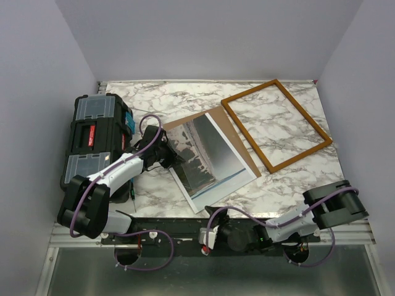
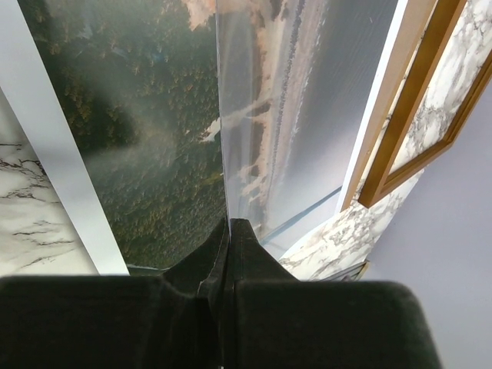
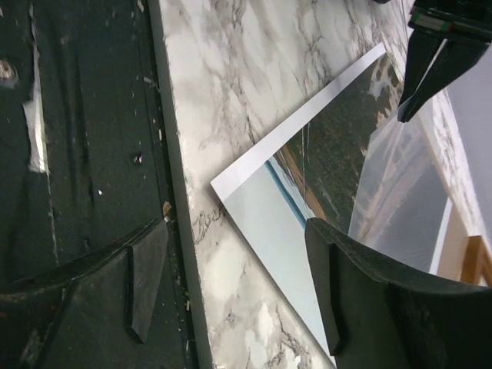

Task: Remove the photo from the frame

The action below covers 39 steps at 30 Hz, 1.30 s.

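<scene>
Photo (image 1: 229, 159) outside frame (image 1: 245, 135); L fingers (image 2: 257, 265) pinch sheet (image 2: 307, 100).

Backing board (image 1: 228, 129): mostly under the photo (image 1: 225, 163); only a brown strip shows.
Frame (image 2: 419, 92): cut by the left wrist view's edges.
Clear sheet (image 2: 307, 115): near edge lost between the left gripper's (image 2: 229, 223) fingers.
Thin tool (image 1: 131, 194): too small to identify.

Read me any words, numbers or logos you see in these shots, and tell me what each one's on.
No text here can be read.
Red label on the black toolbox: some marking, too small and blurred to read.
Photo, frame, and the clear sheet pinched in the left end effector: no lettering visible.
</scene>
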Tool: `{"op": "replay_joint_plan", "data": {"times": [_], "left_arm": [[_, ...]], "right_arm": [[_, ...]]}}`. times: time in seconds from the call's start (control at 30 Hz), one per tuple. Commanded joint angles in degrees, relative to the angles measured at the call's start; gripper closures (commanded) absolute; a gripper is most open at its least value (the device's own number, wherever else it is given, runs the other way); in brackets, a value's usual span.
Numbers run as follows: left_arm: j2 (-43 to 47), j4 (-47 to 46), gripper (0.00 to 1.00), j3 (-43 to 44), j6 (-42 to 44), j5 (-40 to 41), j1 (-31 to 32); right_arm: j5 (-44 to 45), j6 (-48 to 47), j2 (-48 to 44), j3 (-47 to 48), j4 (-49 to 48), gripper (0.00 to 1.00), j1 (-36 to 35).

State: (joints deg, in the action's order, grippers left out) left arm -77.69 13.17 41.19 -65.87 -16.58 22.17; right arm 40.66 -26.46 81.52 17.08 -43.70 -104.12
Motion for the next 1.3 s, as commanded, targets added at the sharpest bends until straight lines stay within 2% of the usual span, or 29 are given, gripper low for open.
{"op": "replay_joint_plan", "data": {"times": [0.0,0.17,0.57,0.9,1.27], "left_arm": [[-0.58,0.1,1.0,1.02,1.09,-1.7,-0.29],[-0.69,-0.07,1.0,0.91,1.0,-2.19,-0.3],[-0.14,0.17,1.0,0.73,0.74,-2.39,-0.29],[0.11,0.72,1.0,1.26,0.92,-2.21,-0.31],[0.79,0.95,1.0,0.65,0.76,-1.67,-0.3]], "right_arm": [[0.72,-8.45,4.96,-0.23,-6.82,0.25,0.75],[1.4,-11.41,9.49,1.2,-9.17,0.41,1.41],[-7.35,-15.25,14.99,5.81,-4.36,0.58,5.85],[-7.95,-16.84,17.97,6.24,-1.67,0.58,5.93],[-1.68,-24.73,27.49,9.06,-5.64,0.61,6.73]]}}
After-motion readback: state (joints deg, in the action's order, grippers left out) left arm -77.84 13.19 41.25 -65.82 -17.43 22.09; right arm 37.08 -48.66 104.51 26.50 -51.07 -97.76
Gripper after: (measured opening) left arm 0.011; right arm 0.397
